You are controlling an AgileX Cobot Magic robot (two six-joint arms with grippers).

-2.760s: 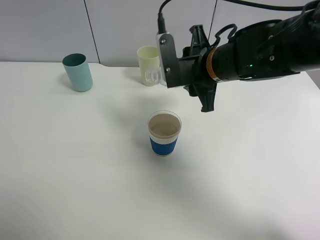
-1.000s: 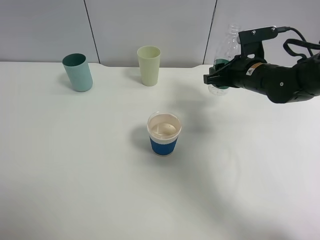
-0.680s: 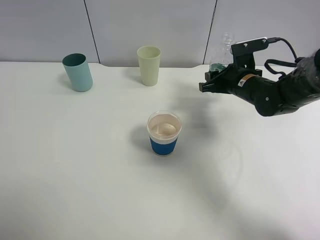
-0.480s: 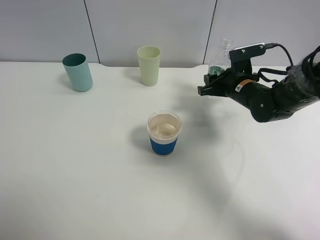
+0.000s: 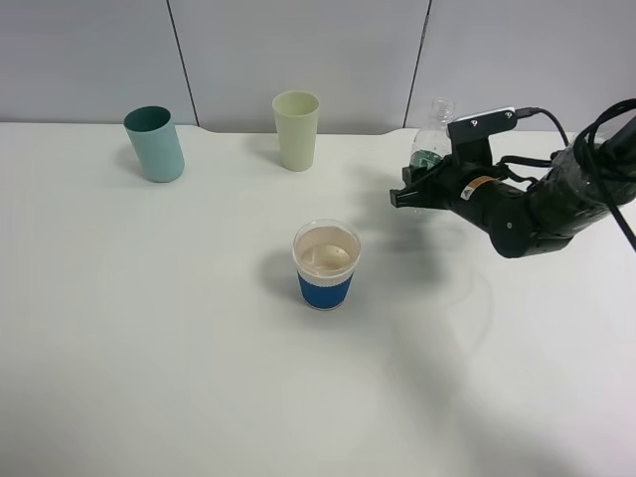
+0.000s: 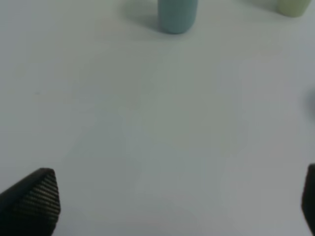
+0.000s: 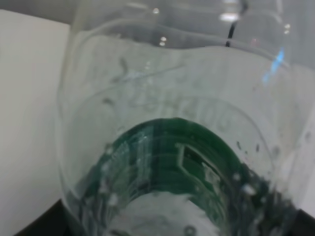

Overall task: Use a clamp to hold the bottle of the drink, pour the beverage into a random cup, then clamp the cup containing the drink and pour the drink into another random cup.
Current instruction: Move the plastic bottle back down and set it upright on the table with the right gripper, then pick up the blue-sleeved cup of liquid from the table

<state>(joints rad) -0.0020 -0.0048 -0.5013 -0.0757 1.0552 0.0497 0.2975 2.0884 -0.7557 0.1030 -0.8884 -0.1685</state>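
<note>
Gripping the bottle [image 5: 431,134] about its green-labelled middle, the right gripper [image 5: 410,193] was noted with its jaws pressed in on the clear plastic; the bottle was held upright, open neck uppermost, over the right rear of the white table [image 5: 149,338]; whether its base touched the table could not be told, as the gripper and arm stood in front of it.

In the right wrist view the bottle [image 7: 167,123] filled nearly the whole picture; its green label [image 7: 167,162] was seen through the clear wall; droplets were seen clinging to the plastic.

The paper cup [image 5: 326,266], blue-sleeved with a white rim band, was recorded upright near the middle of the table, well apart from the bottle and nearer the front; a pale, glinting surface of beverage [image 5: 326,256] was seen within it.

The pale yellow-green tumbler [image 5: 296,130] was found upright at the rear, roughly behind the paper cup; the teal tumbler [image 5: 154,144] was found further left at the rear; the two stood well apart from each other and from the arm.

The left gripper [image 6: 172,201] was seen only in its own wrist view; its jaws were spread wide, with a dark ribbed fingertip [image 6: 34,196] at one side edge, the tip of the other just showing at the opposite edge, and only bare table between them; nothing was held; the teal tumbler [image 6: 177,14] and part of the pale yellow-green tumbler [image 6: 294,6] were seen beyond, blurred.
</note>
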